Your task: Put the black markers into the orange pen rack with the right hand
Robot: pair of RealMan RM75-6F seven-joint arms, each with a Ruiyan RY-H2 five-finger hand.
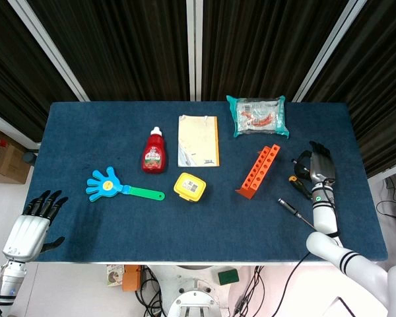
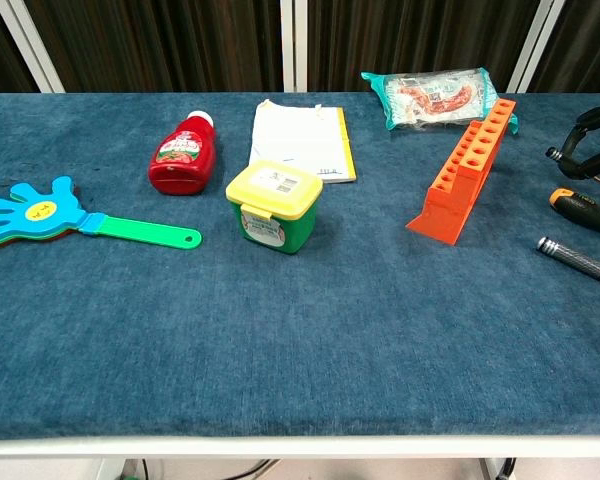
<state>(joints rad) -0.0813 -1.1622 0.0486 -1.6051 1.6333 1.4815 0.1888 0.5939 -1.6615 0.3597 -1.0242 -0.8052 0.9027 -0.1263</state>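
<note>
Fingers of my right hand (image 1: 319,166) hid whatever black marker they curled around, so I couldn't tell its grip; left hand (image 1: 34,221) hung open.

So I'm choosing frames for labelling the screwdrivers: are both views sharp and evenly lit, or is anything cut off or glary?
Head view: sharp, even light, soft shadows, whole table visible, slight glare on the snack bag. Chest view: also sharp, but the right robot hand and the screwdrivers run off the right edge; the orange rack is whole.
</note>
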